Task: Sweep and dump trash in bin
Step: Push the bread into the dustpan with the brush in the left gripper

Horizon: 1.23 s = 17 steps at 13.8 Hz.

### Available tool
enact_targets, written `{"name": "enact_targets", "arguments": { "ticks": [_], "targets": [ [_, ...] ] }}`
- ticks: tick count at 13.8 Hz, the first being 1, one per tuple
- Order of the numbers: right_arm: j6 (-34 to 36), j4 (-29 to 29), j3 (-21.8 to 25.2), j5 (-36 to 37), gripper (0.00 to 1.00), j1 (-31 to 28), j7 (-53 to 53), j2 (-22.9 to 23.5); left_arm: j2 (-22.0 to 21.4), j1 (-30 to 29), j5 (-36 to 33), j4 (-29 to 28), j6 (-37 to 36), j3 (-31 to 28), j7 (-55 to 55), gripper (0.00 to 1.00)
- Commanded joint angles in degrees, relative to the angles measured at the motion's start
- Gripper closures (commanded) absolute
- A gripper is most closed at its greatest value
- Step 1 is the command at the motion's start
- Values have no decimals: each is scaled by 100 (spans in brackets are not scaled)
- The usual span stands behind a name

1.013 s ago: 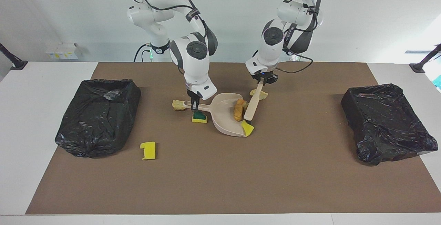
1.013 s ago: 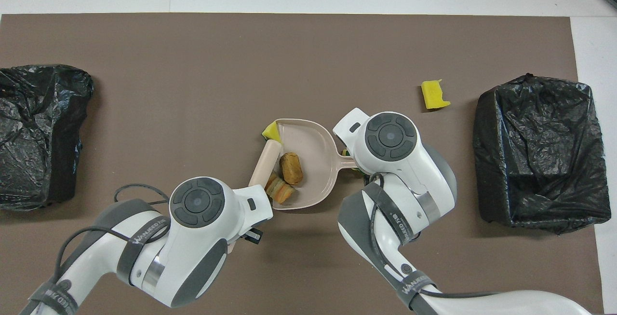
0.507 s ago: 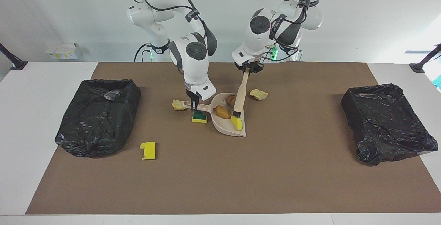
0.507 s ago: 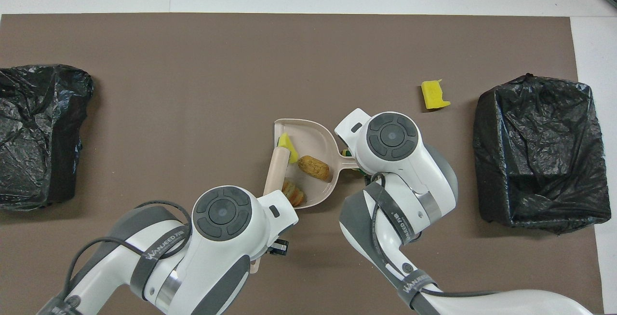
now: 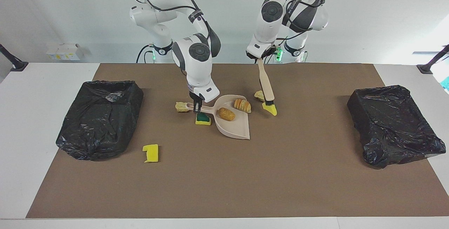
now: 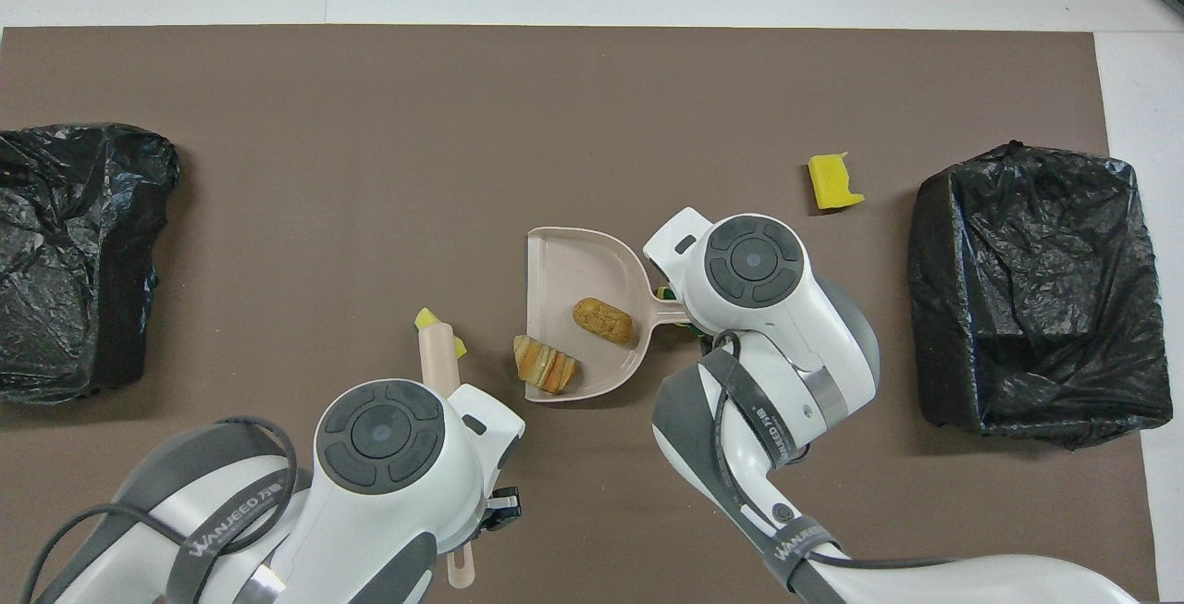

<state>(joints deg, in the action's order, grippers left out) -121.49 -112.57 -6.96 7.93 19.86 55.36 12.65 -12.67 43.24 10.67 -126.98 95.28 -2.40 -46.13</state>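
The left gripper [image 5: 260,57], raised near the robots' end of the mat, is clamped on the handle of the hand brush [image 5: 265,82], which slopes down so that its yellow bristles point down at the brown mat [image 5: 224,173]. A tan lump [image 5: 259,95] lies just beside the brush head, nearer the robots. The right gripper [image 5: 197,107] is closed on the handle of the dustpan [image 5: 234,126], which rests flat on the mat. In the pan lie a ridged bread lump [image 5: 242,105] at its open edge and a brown bread lump [image 5: 227,114]. A pale lump [image 5: 181,107] lies at the handle's end; the green-topped sponge [image 5: 203,118] lies beside the handle, farther out. Farthest out, a notched yellow sponge [image 5: 151,153] lies near the black-lined bin [image 5: 100,118] at the right arm's end; a second black-lined bin [image 5: 394,123] stands at the left arm's end.
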Motion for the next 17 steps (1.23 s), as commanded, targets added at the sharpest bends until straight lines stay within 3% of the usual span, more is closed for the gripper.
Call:
{"name": "enact_targets", "arguments": {
  "ticks": [1,3,11,15,17],
  "targets": [
    [-24,-152,-25,103,100,-88,236,-131,-542,27,146,-641,-150,-42,-177,100],
    [-41,-230,-16,129,100,-132,535,-166,-807,27,155,-1124,-80,-42,-151,100],
    [-155,-442,-16,393,100,-158,757,-263,-913,54,234,-1996,579,-42,-133,100],
    [-147,-459,-16,393,100,-167,757,-263,-756,27,602,-2032,1254,-50,-168,100],
    [-155,-451,-25,393,100,-167,704,-263,-379,70,761,-2023,1860,-42,-177,100]
  ]
}}
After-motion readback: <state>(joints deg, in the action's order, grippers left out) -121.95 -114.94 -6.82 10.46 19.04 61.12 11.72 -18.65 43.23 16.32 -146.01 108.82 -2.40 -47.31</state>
